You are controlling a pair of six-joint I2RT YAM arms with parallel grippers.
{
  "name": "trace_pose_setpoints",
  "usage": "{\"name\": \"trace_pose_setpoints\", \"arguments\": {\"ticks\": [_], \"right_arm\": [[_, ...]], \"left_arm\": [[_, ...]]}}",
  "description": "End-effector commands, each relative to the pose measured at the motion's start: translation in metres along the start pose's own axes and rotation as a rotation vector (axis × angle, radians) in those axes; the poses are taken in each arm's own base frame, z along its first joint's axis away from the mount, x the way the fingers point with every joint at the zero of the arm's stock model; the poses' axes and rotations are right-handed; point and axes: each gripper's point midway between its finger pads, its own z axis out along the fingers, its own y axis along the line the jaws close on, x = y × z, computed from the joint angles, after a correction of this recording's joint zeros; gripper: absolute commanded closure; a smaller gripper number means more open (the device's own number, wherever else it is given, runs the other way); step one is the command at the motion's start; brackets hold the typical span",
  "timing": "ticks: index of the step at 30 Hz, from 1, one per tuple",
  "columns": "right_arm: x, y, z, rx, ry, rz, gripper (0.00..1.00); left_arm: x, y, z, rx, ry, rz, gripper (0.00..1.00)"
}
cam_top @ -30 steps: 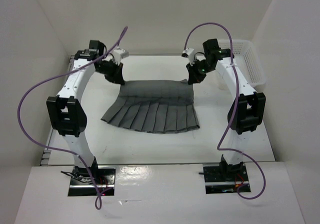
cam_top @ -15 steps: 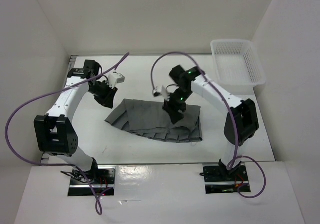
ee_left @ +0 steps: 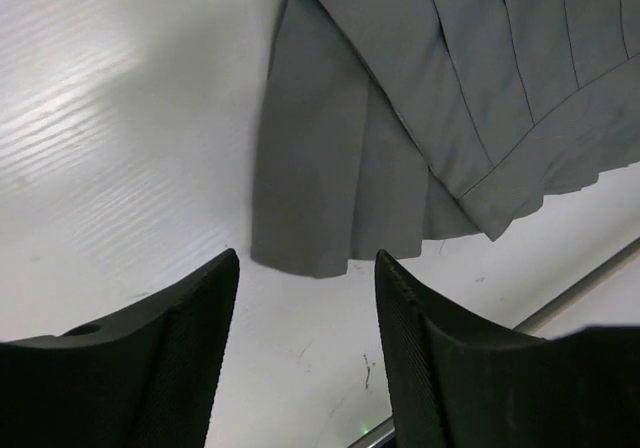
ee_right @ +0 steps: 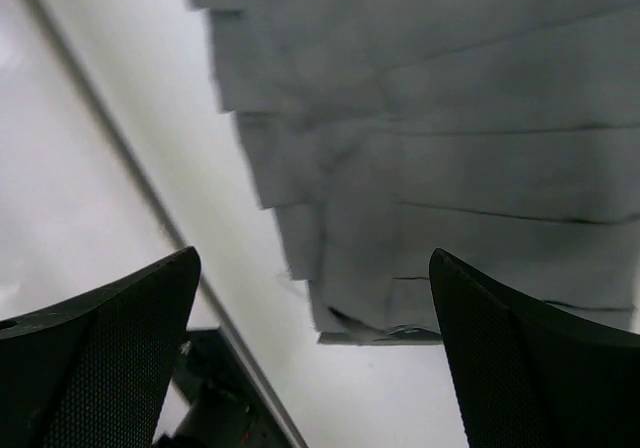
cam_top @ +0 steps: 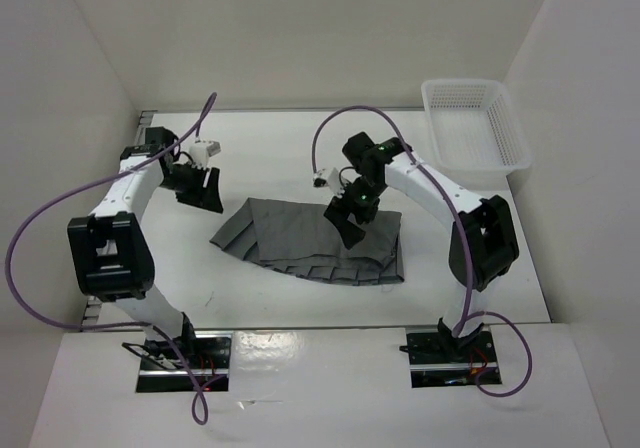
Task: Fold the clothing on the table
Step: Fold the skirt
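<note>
The clothing [cam_top: 310, 240], a dark grey pleated skirt, lies folded over on itself in the middle of the white table [cam_top: 280, 303]. My left gripper [cam_top: 206, 194] hovers just off the skirt's left corner, open and holding nothing. In the left wrist view the skirt's folded corner [ee_left: 400, 118] lies beyond the left gripper [ee_left: 306, 258], whose fingers [ee_left: 170, 358] frame bare table [ee_left: 120, 118]. My right gripper [cam_top: 350, 224] hangs over the skirt's right half, open wide and empty. The right wrist view shows the right gripper [ee_right: 312, 255] above the layered pleat ends [ee_right: 450, 118] and the table [ee_right: 190, 158].
A white mesh basket [cam_top: 475, 118] stands at the back right corner. White walls close in the table on the left, back and right. A thin metal rail [ee_left: 590, 278] runs along the near edge. The arm bases [cam_top: 180, 353] sit at the near side.
Both grippers carried the skirt's far edge towards the near side, folding it over, then opened and let go. The left gripper has drawn back to the left.
</note>
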Motion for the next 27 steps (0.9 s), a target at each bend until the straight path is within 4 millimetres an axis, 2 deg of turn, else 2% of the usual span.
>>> {"name": "trace_pose_setpoints", "arguments": {"ticks": [1,2,3,7,8,11,13,14,24,27], "right_arm": [[-0.022,-0.036,0.003,0.179,-0.090,0.108,0.01],[-0.016,-0.041,0.008,0.203,-0.073,0.138,0.01],[-0.017,-0.043,0.006,0.223,-0.087,0.151,0.01],[-0.018,-0.052,0.010,0.266,-0.102,0.168,0.01],[-0.015,-0.055,0.016,0.268,-0.089,0.187,0.01],[-0.007,-0.057,0.028,0.252,-0.054,0.203,0.01],[-0.001,-0.059,0.032,0.258,-0.042,0.207,0.01],[0.002,-0.059,0.036,0.256,-0.037,0.210,0.01],[0.026,-0.074,0.018,0.321,-0.042,0.270,0.01],[0.030,-0.075,0.017,0.339,-0.030,0.272,0.01]], "left_arm": [[-0.002,-0.013,0.020,0.123,0.002,-0.091,0.35],[0.002,-0.017,0.024,0.149,0.011,-0.112,0.35],[0.002,-0.015,0.028,0.151,0.015,-0.115,0.32],[0.006,-0.031,0.044,0.170,0.064,-0.081,0.29],[0.006,-0.037,0.046,0.178,0.072,-0.079,0.29],[0.000,-0.044,0.057,0.211,0.087,-0.075,0.29],[-0.001,-0.041,0.064,0.225,0.100,-0.087,0.29],[-0.008,-0.045,0.066,0.243,0.092,-0.075,0.29],[-0.026,-0.041,0.088,0.288,0.083,-0.107,0.33],[-0.022,-0.042,0.101,0.306,0.104,-0.132,0.34]]}}
